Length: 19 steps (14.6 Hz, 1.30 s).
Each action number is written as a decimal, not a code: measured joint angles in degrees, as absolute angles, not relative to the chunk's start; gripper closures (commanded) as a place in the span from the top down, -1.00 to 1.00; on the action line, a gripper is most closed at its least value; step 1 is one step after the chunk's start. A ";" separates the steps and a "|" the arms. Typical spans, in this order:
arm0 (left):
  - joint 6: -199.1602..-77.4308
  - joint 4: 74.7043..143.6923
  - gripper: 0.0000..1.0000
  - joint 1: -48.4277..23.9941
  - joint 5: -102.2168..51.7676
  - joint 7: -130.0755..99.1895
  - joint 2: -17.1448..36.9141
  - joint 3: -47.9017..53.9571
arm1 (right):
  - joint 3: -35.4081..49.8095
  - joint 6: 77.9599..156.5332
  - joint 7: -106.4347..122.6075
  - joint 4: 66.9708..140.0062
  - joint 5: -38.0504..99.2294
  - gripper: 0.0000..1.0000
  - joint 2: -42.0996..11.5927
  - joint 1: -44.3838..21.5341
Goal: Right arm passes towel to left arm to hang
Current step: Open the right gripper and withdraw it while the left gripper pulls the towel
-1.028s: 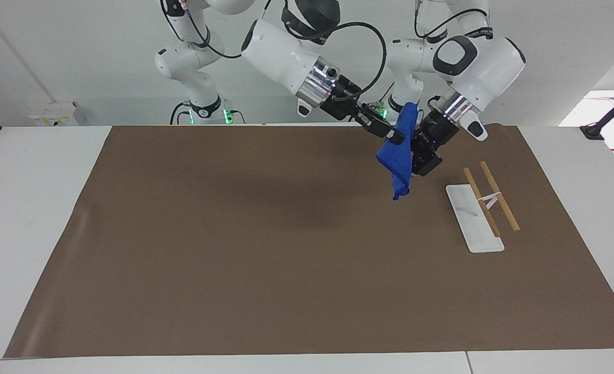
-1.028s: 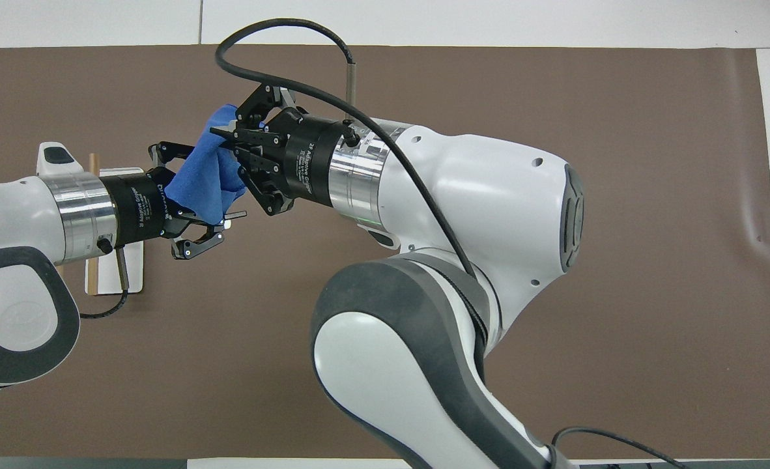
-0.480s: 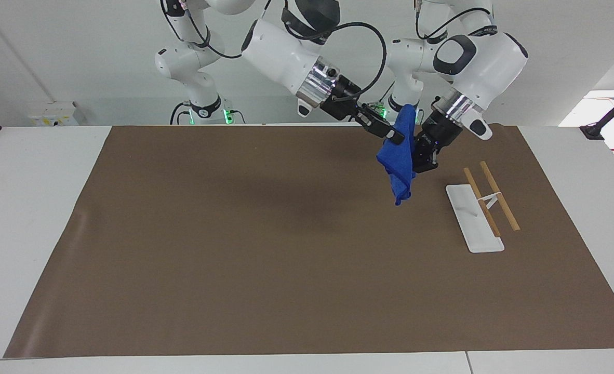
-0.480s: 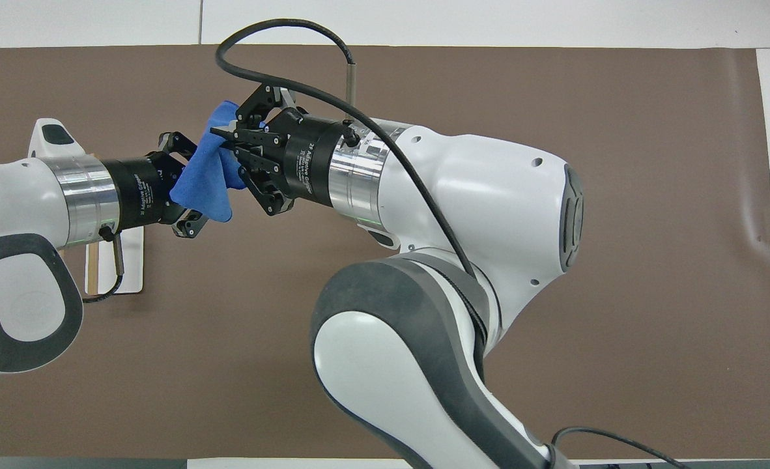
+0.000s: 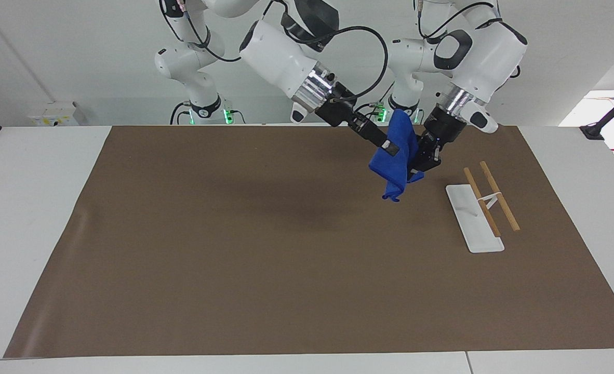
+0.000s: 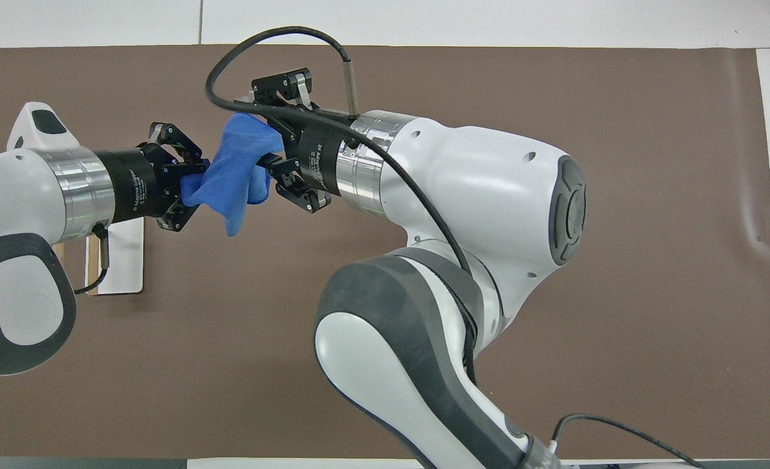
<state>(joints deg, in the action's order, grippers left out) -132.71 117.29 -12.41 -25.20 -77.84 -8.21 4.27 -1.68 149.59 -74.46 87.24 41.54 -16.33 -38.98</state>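
Observation:
The blue towel (image 6: 232,176) (image 5: 392,171) hangs in the air over the brown mat, between the two grippers. My left gripper (image 6: 186,185) (image 5: 420,160) comes in from the rack's end and is shut on one bunched end of the towel. My right gripper (image 6: 271,140) (image 5: 390,148) sits at the other end of the cloth with its fingers (image 6: 287,83) spread apart, and the towel still lies between them. The towel's lower corner dangles free above the mat.
A white base plate (image 5: 474,221) (image 6: 124,260) carrying two wooden rods (image 5: 499,202) stands on the brown mat (image 5: 234,234) toward the left arm's end, close to the left gripper. White table borders the mat on three sides.
My left gripper closed on the towel. After that my right gripper's fingers opened from their grip, and the towel bunched and swung slightly toward the right arm's end.

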 measured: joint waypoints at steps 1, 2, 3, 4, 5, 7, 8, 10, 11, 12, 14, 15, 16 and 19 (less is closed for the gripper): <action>-132.77 117.20 -1.00 -12.37 -22.17 -77.80 -8.21 4.25 | -1.72 149.51 -73.86 88.11 35.62 1.00 -16.33 -38.44; -132.87 117.06 -1.00 -12.35 -18.41 -77.79 -8.21 4.23 | -1.77 149.02 -72.39 89.18 30.74 1.00 -16.26 -37.51; -132.90 116.79 -1.00 -12.33 -14.20 -77.80 -8.20 4.22 | -1.81 147.72 -68.68 90.42 27.69 1.00 -16.08 -36.15; -132.90 116.46 -1.00 -12.33 -10.84 -77.82 -8.18 4.21 | -1.87 145.93 -62.89 91.84 26.61 1.00 -15.69 -34.46; -132.90 116.21 -1.00 -12.31 -7.99 -77.82 -8.14 4.20 | -1.95 143.78 -56.09 93.37 26.44 1.00 -15.05 -32.54; -132.91 115.90 -1.00 -12.16 -2.86 -77.81 -8.00 4.10 | -2.12 138.93 -44.45 96.27 26.15 1.00 -13.43 -28.43; -132.91 115.83 -1.00 -11.71 -0.94 -77.81 -7.92 4.06 | -2.19 136.70 -39.73 97.79 25.64 1.00 -12.55 -26.23; -133.03 115.80 -1.00 -9.78 0.61 -77.23 -7.77 3.96 | -2.28 132.77 -32.33 100.50 22.22 1.00 -10.91 -21.77; -133.14 115.79 -1.00 -8.52 0.82 -75.77 -7.69 3.94 | -2.29 130.81 -29.64 101.37 19.33 1.00 -10.29 -19.69; -133.44 115.79 -1.00 -7.20 0.83 -74.20 -7.60 3.92 | -2.30 128.94 -27.60 101.82 16.30 1.00 -9.87 -17.91; -135.38 116.02 -1.00 -4.20 0.85 -72.42 -7.32 3.87 | -2.30 124.46 -23.58 102.07 10.14 1.00 -9.23 -15.10; -136.67 116.25 -1.00 -2.43 0.87 -71.58 -7.14 3.85 | -2.29 122.30 -21.63 102.08 6.91 1.00 -8.95 -14.01; -137.74 116.55 -1.00 -0.59 0.87 -70.53 -6.97 3.81 | -2.28 120.49 -19.77 102.07 4.41 1.00 -8.72 -13.06; -140.02 117.51 -1.00 4.19 0.88 -66.63 -6.67 3.74 | -2.31 114.93 -14.54 101.23 0.21 1.00 -7.45 -10.73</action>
